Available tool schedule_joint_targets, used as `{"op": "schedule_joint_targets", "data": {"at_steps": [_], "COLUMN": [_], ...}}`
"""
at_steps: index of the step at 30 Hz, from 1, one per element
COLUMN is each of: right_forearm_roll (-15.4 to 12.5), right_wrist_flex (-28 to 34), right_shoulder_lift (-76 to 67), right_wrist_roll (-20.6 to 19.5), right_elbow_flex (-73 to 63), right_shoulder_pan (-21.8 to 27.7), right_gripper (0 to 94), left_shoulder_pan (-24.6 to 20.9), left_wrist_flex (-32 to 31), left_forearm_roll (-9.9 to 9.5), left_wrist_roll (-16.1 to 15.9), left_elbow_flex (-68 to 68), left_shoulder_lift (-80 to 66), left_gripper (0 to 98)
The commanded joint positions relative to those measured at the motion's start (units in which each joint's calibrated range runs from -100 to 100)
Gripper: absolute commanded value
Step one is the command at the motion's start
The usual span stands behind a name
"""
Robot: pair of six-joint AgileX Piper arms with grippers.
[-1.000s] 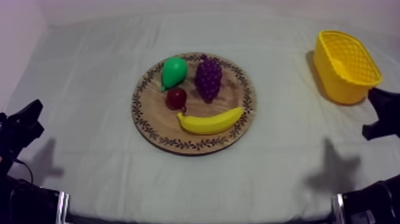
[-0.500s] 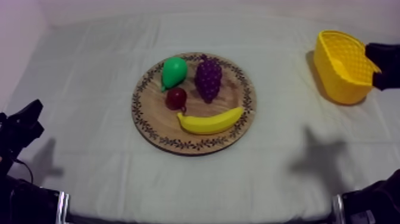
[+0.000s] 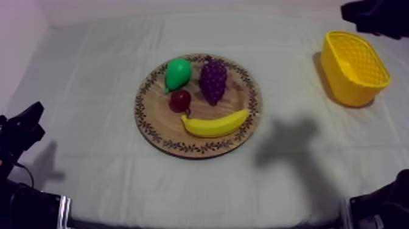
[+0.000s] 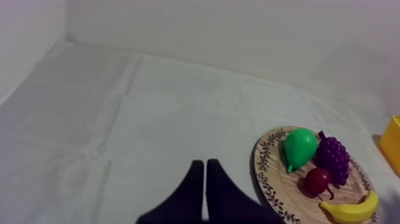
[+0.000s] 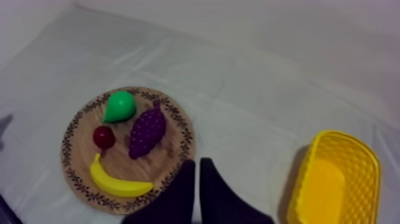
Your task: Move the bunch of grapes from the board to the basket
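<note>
Tablecloth (image 5: 250, 89), bunch of grapes (image 5: 147, 132) on board (image 5: 174, 149), right gripper (image 5: 196, 164) well apart

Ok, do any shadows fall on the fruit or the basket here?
Top view: a broad dark shadow lies on the cloth right of the board, clear of the banana and short of the basket; a fainter one beside the left arm. Left wrist view and right wrist view: the grapes are evenly lit, no glare.

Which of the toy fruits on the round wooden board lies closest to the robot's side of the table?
The curved yellow banana; the green pear, purple bunch of grapes and small red fruit all sit behind it.
</note>
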Motion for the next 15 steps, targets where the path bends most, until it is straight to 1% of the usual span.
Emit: {"op": "schedule_joint_targets", "data": {"at_steps": [1,4,8,12,15], "right_forearm_roll": [1.6,3.9,5.9,7.0,7.0], "right_wrist_flex": [1.5,3.1,5.6,9.0,11.5], "right_shoulder_lift": [4.2,8.7,15.3,21.8,26.1], "right_wrist_roll": [-2.2,-4.7,-7.6,-9.8,-10.5], "right_elbow_flex": [-3.4,-5.7,-9.7,-15.4,-20.4], "right_shoulder_pan": [-2.7,-5.3,-7.7,-9.2,-9.5], "right_gripper": [0.3,0.3,0.3,0.3,0.3], "left_shoulder_pan": [0.0,0.0,0.0,0.0,0.0], "left_wrist_flex": [0.0,0.0,0.0,0.0,0.0], "left_forearm_roll": [0.01,0.01,0.01,0.01,0.01], "left_wrist_roll": [0.0,0.0,0.0,0.0,0.0], "left_elbow_flex": [0.0,0.0,0.0,0.0,0.0], "left_shoulder_lift": [0.0,0.0,0.0,0.0,0.0], "left_gripper": [0.1,0.1,0.1,0.1,0.1]}}
